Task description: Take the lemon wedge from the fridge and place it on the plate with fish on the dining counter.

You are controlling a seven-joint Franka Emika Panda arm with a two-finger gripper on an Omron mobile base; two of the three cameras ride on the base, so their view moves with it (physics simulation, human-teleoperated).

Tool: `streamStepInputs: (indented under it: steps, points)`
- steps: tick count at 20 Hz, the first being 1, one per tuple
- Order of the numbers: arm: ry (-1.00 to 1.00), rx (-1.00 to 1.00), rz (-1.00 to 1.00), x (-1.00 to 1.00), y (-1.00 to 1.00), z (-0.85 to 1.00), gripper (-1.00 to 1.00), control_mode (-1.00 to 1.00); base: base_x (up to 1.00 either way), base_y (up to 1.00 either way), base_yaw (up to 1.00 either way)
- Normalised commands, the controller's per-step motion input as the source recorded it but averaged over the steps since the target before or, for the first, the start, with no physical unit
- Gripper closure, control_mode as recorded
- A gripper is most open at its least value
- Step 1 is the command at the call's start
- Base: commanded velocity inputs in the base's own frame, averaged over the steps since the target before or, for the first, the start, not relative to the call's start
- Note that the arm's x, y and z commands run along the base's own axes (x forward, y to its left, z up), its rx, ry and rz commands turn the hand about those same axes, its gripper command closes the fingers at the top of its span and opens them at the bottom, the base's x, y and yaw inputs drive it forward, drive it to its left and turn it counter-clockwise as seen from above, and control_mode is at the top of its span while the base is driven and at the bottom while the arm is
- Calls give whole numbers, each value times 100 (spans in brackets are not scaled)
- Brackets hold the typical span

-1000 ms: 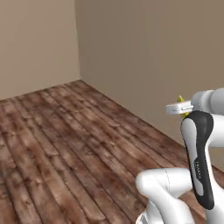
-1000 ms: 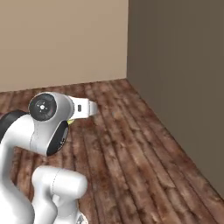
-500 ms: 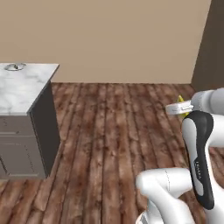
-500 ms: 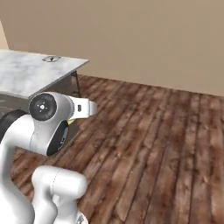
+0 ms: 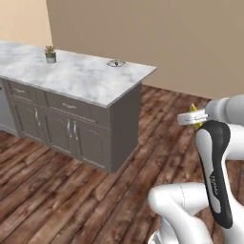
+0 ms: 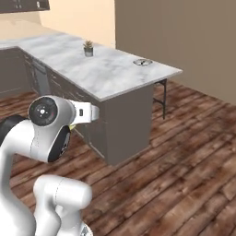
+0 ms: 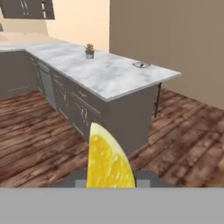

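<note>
gripper [image 7: 109, 181]: closed on tiny bright yellow lemon wedge [image 7: 107, 159] | white marble dining counter [image 5: 81, 78]: ahead, well apart | small round grey plate [image 5: 116, 63]: near counter's far corner, fish probably too small to tell

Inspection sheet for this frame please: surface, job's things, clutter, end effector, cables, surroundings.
Surface: dining counter, white marble on a dark grey base.
Job's things: lemon wedge held in the end effector; plate with fish near the counter's far corner, fish too small to make out.
Clutter: small potted plant on the counter.
End effector: end effector shut on the lemon wedge, off the counter.
Cables: nothing seen.
Surroundings: wooden floor, beige wall.
</note>
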Motion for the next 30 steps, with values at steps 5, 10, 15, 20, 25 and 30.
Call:
streamStepInputs:
  steps: [5, 10, 15, 20, 25, 30]
  points:
    - [0, 0, 0, 0, 0, 0, 100, 100, 100, -75, 20]
    - [0, 0, 0, 0, 0, 0, 100, 100, 100, -98, 25]
    - [0, 0, 0, 0, 0, 0, 100, 100, 100, -100, 23]
    - [0, 0, 0, 0, 0, 0, 100, 100, 100, -100, 24]
    - [0, 0, 0, 0, 0, 0, 100, 100, 100, -98, 25]
    - [0, 0, 0, 0, 0, 0, 100, 100, 87, -66, 43]
